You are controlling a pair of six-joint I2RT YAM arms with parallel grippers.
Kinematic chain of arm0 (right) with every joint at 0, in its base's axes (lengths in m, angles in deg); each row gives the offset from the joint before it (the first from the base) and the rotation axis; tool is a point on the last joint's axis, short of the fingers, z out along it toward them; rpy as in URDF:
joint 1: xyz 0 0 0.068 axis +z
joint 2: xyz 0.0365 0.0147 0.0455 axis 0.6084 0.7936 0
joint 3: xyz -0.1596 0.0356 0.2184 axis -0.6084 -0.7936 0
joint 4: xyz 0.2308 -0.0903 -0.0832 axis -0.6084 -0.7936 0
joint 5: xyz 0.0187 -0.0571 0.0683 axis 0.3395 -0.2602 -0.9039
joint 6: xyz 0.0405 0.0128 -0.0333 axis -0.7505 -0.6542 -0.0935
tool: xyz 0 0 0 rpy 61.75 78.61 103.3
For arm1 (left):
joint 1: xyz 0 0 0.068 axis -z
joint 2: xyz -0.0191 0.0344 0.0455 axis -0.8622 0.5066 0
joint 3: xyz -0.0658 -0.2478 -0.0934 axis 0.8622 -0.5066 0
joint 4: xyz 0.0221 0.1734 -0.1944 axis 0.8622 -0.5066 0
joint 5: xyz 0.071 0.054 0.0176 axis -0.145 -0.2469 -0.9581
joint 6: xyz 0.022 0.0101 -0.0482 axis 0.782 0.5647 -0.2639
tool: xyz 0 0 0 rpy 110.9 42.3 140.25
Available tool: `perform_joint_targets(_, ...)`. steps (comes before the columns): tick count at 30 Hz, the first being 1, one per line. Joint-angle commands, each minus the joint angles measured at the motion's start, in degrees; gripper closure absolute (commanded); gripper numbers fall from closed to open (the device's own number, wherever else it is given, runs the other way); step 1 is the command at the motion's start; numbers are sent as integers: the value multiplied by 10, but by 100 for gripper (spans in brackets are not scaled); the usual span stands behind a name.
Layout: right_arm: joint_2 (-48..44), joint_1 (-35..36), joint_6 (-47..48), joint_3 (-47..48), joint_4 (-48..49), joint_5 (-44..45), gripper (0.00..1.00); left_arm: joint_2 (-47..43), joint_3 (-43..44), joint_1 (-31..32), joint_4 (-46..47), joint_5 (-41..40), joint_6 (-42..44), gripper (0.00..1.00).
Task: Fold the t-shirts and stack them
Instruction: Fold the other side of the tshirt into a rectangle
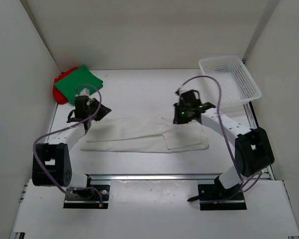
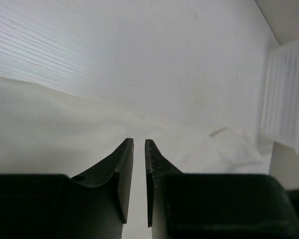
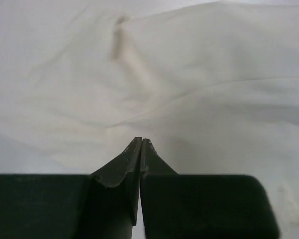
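Green on red at the far left: the green t-shirt (image 1: 82, 82) lies folded on the red t-shirt (image 1: 59, 92). Across the middle of the worktop (image 1: 139, 92) the white t-shirt (image 1: 139, 137) lies spread and partly folded. At its left edge the left end effector (image 2: 139, 142) stands slightly open. Over its right part the right end effector (image 3: 141, 140) is closed, fingertips touching.

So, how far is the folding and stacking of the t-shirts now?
Done: the green t-shirt lies folded on the red t-shirt in the far left corner. In hand: the white t-shirt lies partly folded mid-table, the left gripper and right gripper over it. Remaining: finish folding it and stack it on the green one.
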Motion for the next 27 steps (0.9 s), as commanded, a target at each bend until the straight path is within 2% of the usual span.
perform_joint_targets(1, -34, -95, -53, -77, 180, -63, 100, -9, -65, 75, 83, -18, -65, 73)
perform_joint_targets(4, 0, -180, -78, -101, 251, -101, 100, 29, -97, 78, 135, 2, -100, 74)
perform_joint_targets(8, 55, -250, -114, -109, 319, -147, 100, 67, -127, 28, 167, 38, -108, 74)
perform_joint_targets(12, 102, -277, -121, -103, 255, -87, 100, 84, -150, -54, 175, 66, -108, 74)
perform_joint_targets(14, 102, -299, -136, -133, 271, -61, 100, 87, -164, -94, 185, 76, -116, 74)
perform_joint_targets(19, 80, -321, -152, -137, 283, -86, 100, 102, -184, -144, 226, 119, -150, 74)
perform_joint_targets(23, -4, -275, -134, -108, 254, -36, 100, 39, -148, -113, 206, 119, -159, 74)
perform_joint_targets(24, -32, -259, -129, -106, 248, -29, 100, 22, -132, -107, 179, 96, -140, 72)
perform_joint_targets(27, -84, -216, -137, -143, 250, -11, 100, -58, -77, -36, 108, 20, -88, 68)
